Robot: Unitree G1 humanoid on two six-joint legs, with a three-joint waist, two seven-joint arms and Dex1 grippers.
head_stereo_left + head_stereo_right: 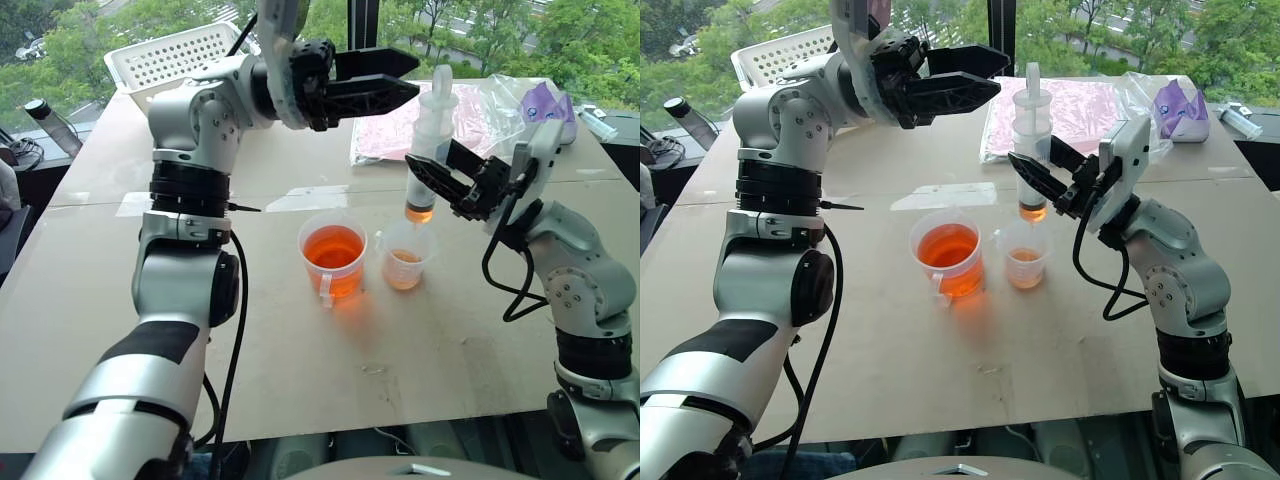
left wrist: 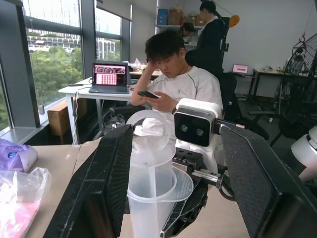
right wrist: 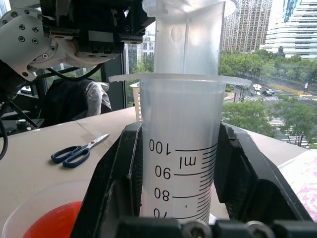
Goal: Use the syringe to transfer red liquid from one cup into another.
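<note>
Syringe point(image 1: 428, 150), clear ribbed plastic barrel, clamped upright in right gripper point(image 1: 440, 180), orange tip above smaller narrow cup point(image 1: 404, 258). Left gripper point(image 1: 385, 80) spread open just beside white plunger top. Wider handled cup point(image 1: 333, 258) of red liquid point(image 1: 333, 247) alongside, mid-table point(image 1: 420, 360).

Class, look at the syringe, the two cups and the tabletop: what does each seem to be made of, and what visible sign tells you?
Syringe: translucent, frosted plastic with printed black marks; the background shows faintly through it. Larger cup and smaller cup: clear, glossy plastic, since the red liquid shows through their walls. Tabletop: probably matte brown fibreboard or cardboard, flat and dull, with seams between panels.
</note>
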